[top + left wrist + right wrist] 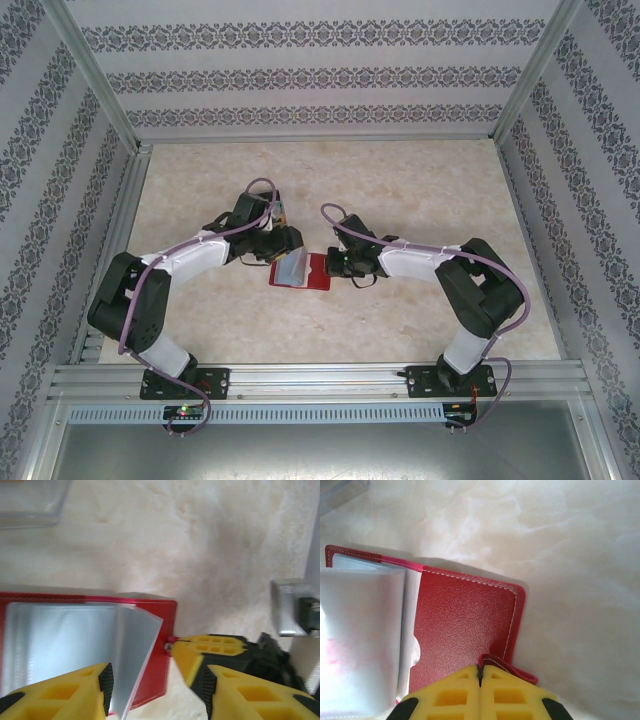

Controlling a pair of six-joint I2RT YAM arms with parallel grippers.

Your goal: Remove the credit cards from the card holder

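Card holder (465,625) red, open; left end effector (157,680) apart, right end effector (480,672) clamps tab (512,667).

I see the card holder (312,272) lying open on the table (420,190), near the middle, between my 2 grippers. The left gripper (283,243) sits over the holder's rear left part; the right gripper (338,265) is at its right edge. In the right wrist view, the closing tab (507,666) at the holder's near right corner sits between that gripper's 2 closed fingers (455,695). In the left wrist view, 1 sleeve leaf (132,645) stands up from the holder, between the left gripper's spread fingers (75,692). Some container's corner (27,502) lies on the table beyond the holder, apart from it.
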